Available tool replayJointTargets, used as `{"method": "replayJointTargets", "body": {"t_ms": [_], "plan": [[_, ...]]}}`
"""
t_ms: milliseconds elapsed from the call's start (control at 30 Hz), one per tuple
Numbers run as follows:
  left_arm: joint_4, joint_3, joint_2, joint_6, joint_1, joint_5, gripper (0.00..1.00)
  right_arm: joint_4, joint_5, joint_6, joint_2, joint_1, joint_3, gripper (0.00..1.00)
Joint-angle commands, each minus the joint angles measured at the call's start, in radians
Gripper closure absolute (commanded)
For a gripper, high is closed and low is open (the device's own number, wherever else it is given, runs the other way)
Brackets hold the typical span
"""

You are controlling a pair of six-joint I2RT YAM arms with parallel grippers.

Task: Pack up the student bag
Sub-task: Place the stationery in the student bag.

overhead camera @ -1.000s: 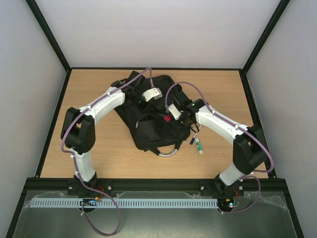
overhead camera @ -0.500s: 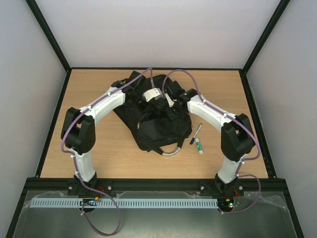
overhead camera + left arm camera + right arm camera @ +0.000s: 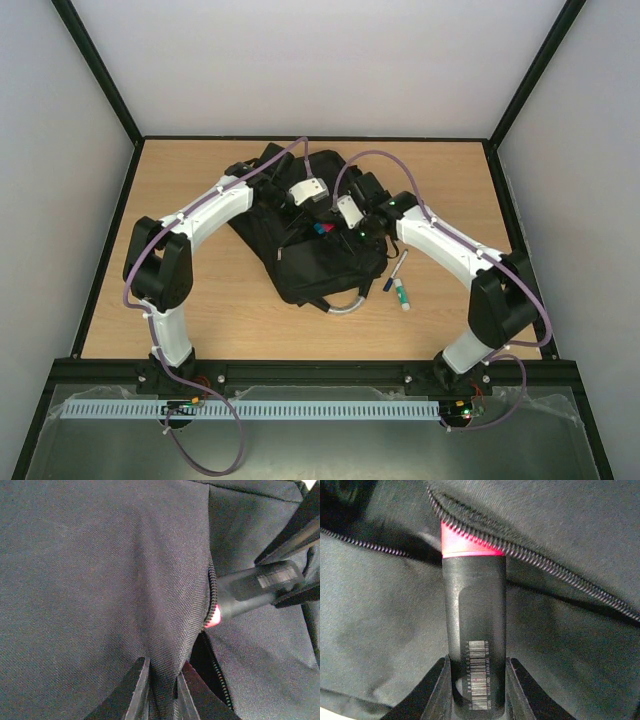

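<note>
The black student bag [image 3: 322,262] lies mid-table with its grey handle [image 3: 345,306] toward the front. My left gripper [image 3: 161,692] is shut on a fold of the bag's fabric [image 3: 165,670] beside an open zip pocket. My right gripper [image 3: 476,692] is shut on a black marker [image 3: 475,630] with a red end [image 3: 462,544]; the red end pokes into the zip opening. The marker also shows in the left wrist view [image 3: 252,587]. In the top view the two grippers meet over the bag's upper part, and red and blue bits [image 3: 322,228] show there.
Two loose pens lie on the wooden table right of the bag: a thin white pen with a dark blue end and a white marker with a green cap [image 3: 402,294]. Black frame rails border the table; white walls stand behind.
My right arm swung over the bag and back a little, bringing the marker to the pocket mouth held by the left gripper. The left arm stayed put.
</note>
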Motion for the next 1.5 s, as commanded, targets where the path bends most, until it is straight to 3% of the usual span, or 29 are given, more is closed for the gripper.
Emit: {"method": "replayJointTargets", "body": {"t_ms": [0,233,333,500,633,800,900,1100,1300,1367,1467], "plan": [[-0.023,0.041,-0.034,0.012,-0.009,0.037,0.85,-0.033,-0.082,-0.07,-0.041,0.001,-0.04,0.71],[-0.033,0.034,-0.04,0.024,-0.006,0.03,0.85,-0.004,-0.031,-0.195,-0.098,0.001,-0.093,0.64],[-0.034,0.035,-0.04,0.023,-0.003,0.033,0.85,0.037,0.007,-0.183,-0.097,0.001,-0.111,0.67],[-0.043,0.034,-0.041,0.031,0.002,0.029,0.85,0.041,-0.063,-0.289,-0.126,0.001,-0.118,0.66],[-0.045,0.035,-0.037,0.033,0.007,0.035,0.85,0.045,-0.093,-0.363,-0.129,0.002,-0.152,0.55],[-0.041,0.036,-0.035,0.03,0.01,0.034,0.85,0.112,-0.049,-0.344,-0.084,0.019,-0.188,0.52],[-0.042,0.031,-0.033,0.032,0.01,0.032,0.85,0.149,0.019,-0.3,-0.024,0.025,-0.174,0.57],[-0.044,0.025,-0.034,0.036,0.013,0.033,0.84,0.181,0.085,-0.236,0.016,0.025,-0.106,0.84],[-0.036,0.041,-0.031,0.037,0.023,0.027,0.84,0.172,0.124,-0.25,0.066,0.025,-0.01,0.86],[-0.036,0.043,-0.031,0.036,0.026,0.027,0.84,0.175,0.127,-0.246,0.084,0.025,0.009,0.81],[-0.039,0.039,-0.03,0.038,0.027,0.027,0.84,0.162,0.121,-0.247,0.088,0.025,0.026,0.59]]}}
